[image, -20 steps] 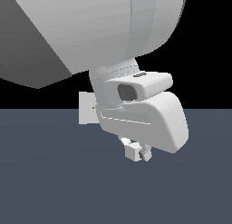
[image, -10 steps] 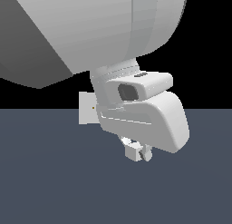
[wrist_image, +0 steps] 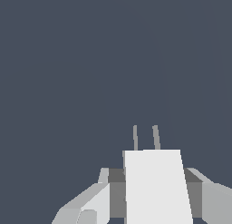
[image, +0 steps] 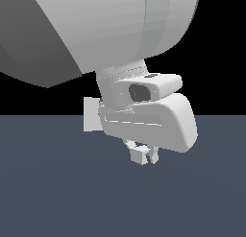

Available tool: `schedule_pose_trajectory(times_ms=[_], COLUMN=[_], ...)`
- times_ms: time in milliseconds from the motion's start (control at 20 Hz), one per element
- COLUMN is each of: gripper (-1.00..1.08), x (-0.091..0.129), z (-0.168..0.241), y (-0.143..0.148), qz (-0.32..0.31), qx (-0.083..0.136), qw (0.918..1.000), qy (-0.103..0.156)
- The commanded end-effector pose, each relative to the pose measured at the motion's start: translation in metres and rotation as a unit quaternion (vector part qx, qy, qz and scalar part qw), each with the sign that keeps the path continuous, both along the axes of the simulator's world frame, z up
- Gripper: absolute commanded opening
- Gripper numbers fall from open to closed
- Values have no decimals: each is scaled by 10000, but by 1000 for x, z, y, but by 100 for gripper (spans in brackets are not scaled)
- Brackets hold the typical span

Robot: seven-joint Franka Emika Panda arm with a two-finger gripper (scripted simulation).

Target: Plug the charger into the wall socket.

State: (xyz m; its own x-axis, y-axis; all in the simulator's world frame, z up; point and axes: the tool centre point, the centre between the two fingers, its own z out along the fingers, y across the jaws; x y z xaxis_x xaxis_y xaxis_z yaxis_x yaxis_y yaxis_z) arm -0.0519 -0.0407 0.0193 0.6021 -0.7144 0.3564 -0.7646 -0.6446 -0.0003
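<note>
My gripper (image: 143, 156) hangs below the arm's large white hand in the exterior view and is shut on the charger (image: 139, 156), a small white cube held above the dark grey floor. In the wrist view the charger (wrist_image: 156, 187) sits between my fingers (wrist_image: 86, 202), with two thin grey prongs (wrist_image: 145, 137) sticking out away from the camera over bare floor. The wall socket (image: 90, 114), a flat upright white plate, shows at the exterior view's left behind the hand, mostly hidden by it. One small dark-yellowish hole shows at its covered edge. The socket is out of the wrist view.
The arm's big grey-white link (image: 96, 29) fills the upper part of the exterior view. The dark grey floor (image: 57, 193) spreads below, with a black background above the horizon.
</note>
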Motion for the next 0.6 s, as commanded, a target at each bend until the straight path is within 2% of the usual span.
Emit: schedule_pose_trajectory(times_ms=[0, 300, 550], gripper=[-100, -100, -100], x=[5, 19, 31], z=[4, 16, 29], y=[2, 9, 19], qz=[247, 1071, 1861], qx=[-4, -16, -28], qw=[9997, 9942, 9825], qy=[-7, -20, -32])
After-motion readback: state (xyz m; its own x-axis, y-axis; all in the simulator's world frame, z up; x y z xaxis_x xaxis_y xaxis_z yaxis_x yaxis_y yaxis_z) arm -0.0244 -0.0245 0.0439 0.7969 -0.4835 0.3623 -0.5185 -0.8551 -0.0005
